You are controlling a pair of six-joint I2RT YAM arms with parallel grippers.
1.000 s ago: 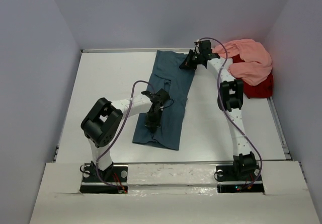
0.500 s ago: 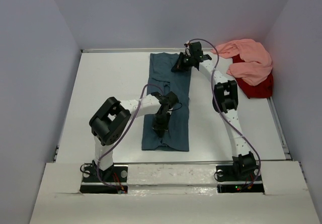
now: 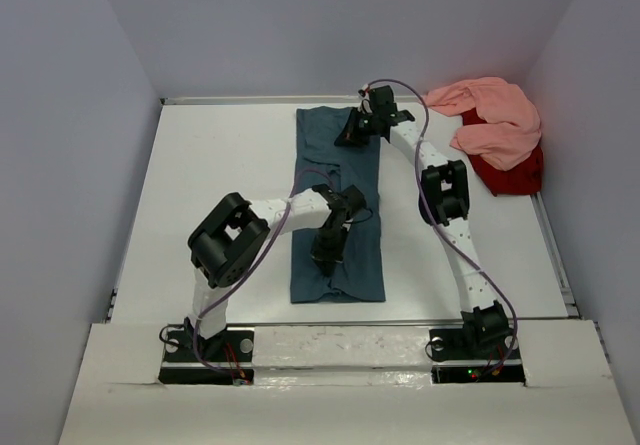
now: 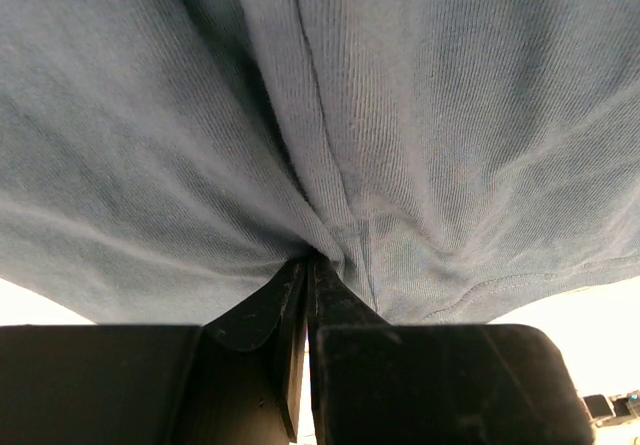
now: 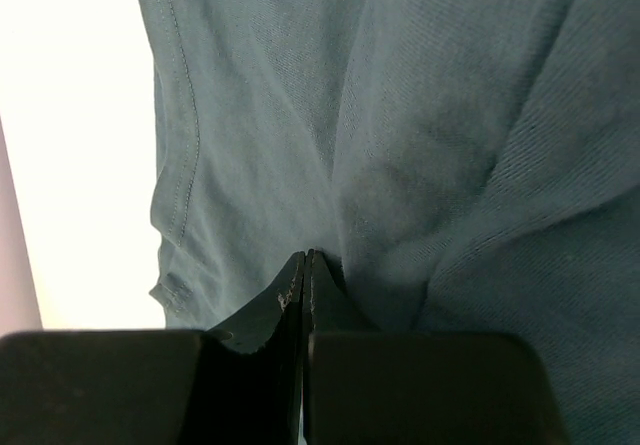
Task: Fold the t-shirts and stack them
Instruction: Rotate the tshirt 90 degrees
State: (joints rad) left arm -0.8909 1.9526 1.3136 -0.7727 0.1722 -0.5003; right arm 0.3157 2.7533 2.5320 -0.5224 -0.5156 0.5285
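Note:
The dark teal-blue t-shirt (image 3: pixel 340 180) lies as a long folded strip down the middle of the table, far end to near end. My left gripper (image 3: pixel 326 255) sits on its near part, shut, with a pinch of teal cloth (image 4: pixel 330 165) at its tips (image 4: pixel 308 260). My right gripper (image 3: pixel 349 133) is at the shirt's far end, shut on the teal cloth (image 5: pixel 400 115) next to a stitched hem, tips together (image 5: pixel 306 257). The salmon pink t-shirt (image 3: pixel 495 115) lies bunched at the far right on top of the red t-shirt (image 3: pixel 510 173).
The white table (image 3: pixel 220 165) is boxed in by pale walls on the left, back and right. The pink and red pile fills the far right corner. The right arm's links (image 3: pixel 445 195) stretch along the shirt's right side.
The teal shirt has swung from a slant to straight: my left gripper drew its near end right and nearer, my right gripper drew its far end left.

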